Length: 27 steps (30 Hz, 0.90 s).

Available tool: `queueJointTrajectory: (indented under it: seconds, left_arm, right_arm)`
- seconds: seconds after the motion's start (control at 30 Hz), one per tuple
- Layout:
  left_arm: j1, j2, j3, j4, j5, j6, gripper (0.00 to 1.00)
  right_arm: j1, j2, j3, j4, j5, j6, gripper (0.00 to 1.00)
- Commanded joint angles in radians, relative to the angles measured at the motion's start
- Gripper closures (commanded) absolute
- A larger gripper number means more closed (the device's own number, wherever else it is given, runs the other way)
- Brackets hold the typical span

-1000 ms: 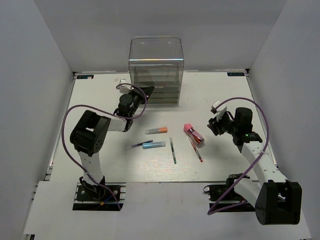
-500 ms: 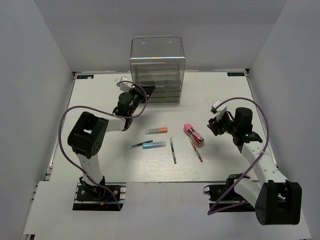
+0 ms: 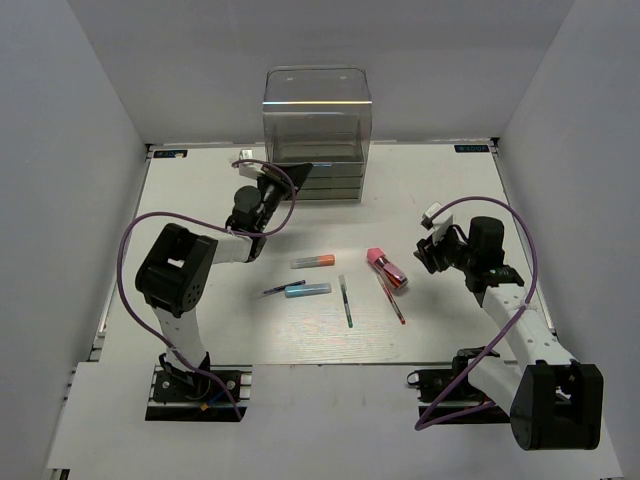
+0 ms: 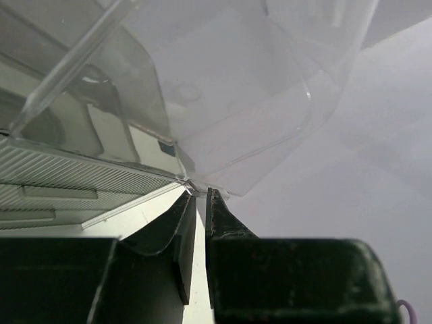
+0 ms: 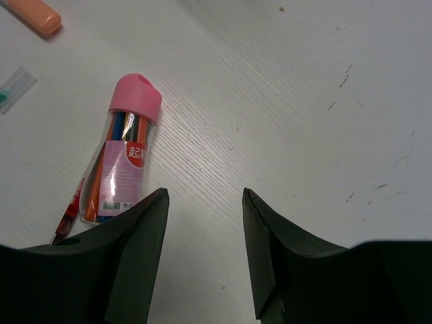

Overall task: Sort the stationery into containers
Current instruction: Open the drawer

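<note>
The tall clear box (image 3: 317,120) with dark drawers stands at the back; it fills the left wrist view (image 4: 223,88). My left gripper (image 3: 300,168) is at the middle of its front edge, jaws nearly closed with a thin clear plastic edge pinched at the tips (image 4: 200,191). The pink-red tube (image 3: 386,267), orange-and-grey marker (image 3: 313,261), light blue marker (image 3: 307,290), dark pen (image 3: 277,290), green pen (image 3: 345,300) and red pen (image 3: 392,301) lie mid-table. My right gripper (image 3: 428,250) is open and empty (image 5: 204,194), just right of the tube (image 5: 121,155).
White walls enclose the table on the left, right and back. The box stands close to the back wall. Purple cables loop from both arms. The orange marker's end (image 5: 37,13) shows at the top left of the right wrist view.
My left gripper has moved up a little at the clear box's front edge. The right arm and the stationery have not moved.
</note>
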Motion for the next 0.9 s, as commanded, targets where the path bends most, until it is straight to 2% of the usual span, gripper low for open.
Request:
queueJointTrajectory:
  seconds: [0.0, 0.17, 0.37, 0.6, 0.87]
  left_arm:
    - [-0.002, -0.059, 0.017, 0.118, -0.023, 0.025, 0.82]
    - [-0.002, -0.039, 0.036, 0.147, -0.042, 0.016, 0.63]
    - [-0.002, -0.029, 0.056, 0.179, -0.061, 0.016, 0.52]
    - [-0.002, -0.01, 0.066, 0.234, -0.08, 0.016, 0.46]
    - [-0.002, -0.01, 0.066, 0.282, -0.08, 0.016, 0.46]
  right_arm:
    - [0.003, -0.02, -0.005, 0.027, -0.015, 0.01, 0.46]
    - [0.002, -0.023, -0.005, 0.024, -0.015, 0.008, 0.46]
    - [0.002, -0.023, -0.005, 0.025, -0.011, 0.005, 0.46]
    - [0.0, -0.021, -0.006, 0.024, -0.014, -0.001, 0.46]
    - [0.0, -0.017, -0.013, 0.033, -0.017, -0.006, 0.46]
